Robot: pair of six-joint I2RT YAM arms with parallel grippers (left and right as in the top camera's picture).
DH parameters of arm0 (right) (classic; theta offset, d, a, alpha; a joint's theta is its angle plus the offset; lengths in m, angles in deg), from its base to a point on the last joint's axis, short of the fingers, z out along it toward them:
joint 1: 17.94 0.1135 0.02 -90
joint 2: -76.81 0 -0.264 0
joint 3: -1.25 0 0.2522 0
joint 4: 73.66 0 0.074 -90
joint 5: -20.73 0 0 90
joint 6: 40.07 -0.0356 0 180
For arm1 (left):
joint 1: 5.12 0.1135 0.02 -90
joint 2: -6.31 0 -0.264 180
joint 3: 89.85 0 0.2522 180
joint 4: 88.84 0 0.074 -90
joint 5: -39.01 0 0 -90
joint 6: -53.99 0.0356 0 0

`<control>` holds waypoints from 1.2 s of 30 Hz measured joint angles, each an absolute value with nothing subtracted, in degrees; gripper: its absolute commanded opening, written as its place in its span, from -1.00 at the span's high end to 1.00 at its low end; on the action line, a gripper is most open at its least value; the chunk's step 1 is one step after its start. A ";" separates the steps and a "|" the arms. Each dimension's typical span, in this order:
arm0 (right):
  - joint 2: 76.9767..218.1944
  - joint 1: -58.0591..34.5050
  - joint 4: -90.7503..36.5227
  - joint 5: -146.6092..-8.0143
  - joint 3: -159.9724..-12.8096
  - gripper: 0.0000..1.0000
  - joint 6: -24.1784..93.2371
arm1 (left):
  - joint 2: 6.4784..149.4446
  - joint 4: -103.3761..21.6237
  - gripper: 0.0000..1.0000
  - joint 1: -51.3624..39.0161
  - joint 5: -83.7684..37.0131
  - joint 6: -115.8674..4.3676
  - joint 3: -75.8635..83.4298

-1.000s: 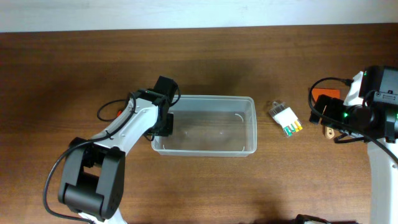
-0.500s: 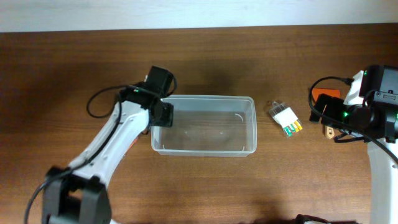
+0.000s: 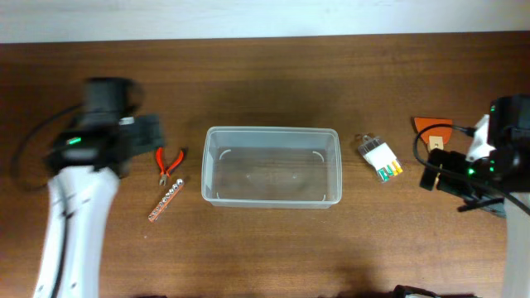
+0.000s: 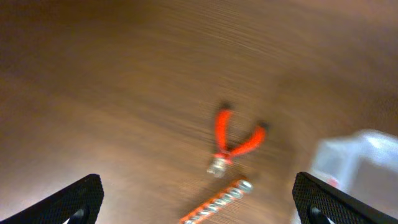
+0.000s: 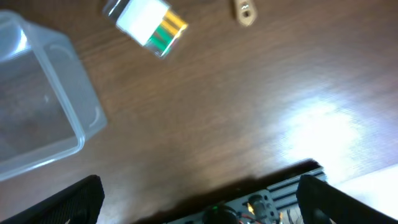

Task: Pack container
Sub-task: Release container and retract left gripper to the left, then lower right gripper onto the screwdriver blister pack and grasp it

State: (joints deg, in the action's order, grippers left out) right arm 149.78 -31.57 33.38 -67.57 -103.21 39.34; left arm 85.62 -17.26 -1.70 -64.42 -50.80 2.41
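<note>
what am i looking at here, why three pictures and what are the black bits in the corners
Two robot arms work at a wooden table. One picture looks straight down from above; the other two come from a camera on each wrist, and the black bits are that arm's own fingers. The left claw and the right claw are both open and hold nothing. In the middle stands a clear plastic container, empty. On the left arm's side lie red pliers and an orange and silver strip. On the right arm's side lie a small pack with green and yellow pieces and a flat orange piece.
</note>
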 measured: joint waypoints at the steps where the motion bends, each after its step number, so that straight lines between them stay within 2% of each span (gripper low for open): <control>1: 149.37 -31.57 33.38 -66.74 -103.84 -0.97 39.23 | 84.88 -17.06 -0.99 0.35 -64.01 -51.48 2.43; 6: 148.89 -31.59 31.56 -65.19 -104.74 -0.97 44.39 | 82.58 -15.73 -0.99 11.21 -59.92 -56.22 2.47; 10: 154.81 -31.59 29.44 -65.21 -106.36 -0.97 51.10 | 82.61 -15.47 -0.99 14.91 -58.33 -58.49 2.47; 17: 170.57 -31.59 20.61 -65.48 -108.52 -0.97 61.28 | 82.61 -15.95 -0.98 15.32 -57.43 -59.76 2.47; 25: 182.37 -30.93 19.71 -70.48 -108.83 -0.97 68.84 | 82.61 -16.12 -0.99 15.32 -57.34 -59.89 2.47; 36: 192.21 -22.08 14.43 -69.74 -108.83 -0.97 72.74 | 82.61 -16.89 -0.98 15.32 -57.19 -59.91 2.47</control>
State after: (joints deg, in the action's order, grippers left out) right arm 192.21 -22.08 14.43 -69.74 -108.83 72.74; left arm 82.61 -16.89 15.32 -57.19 -59.91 2.47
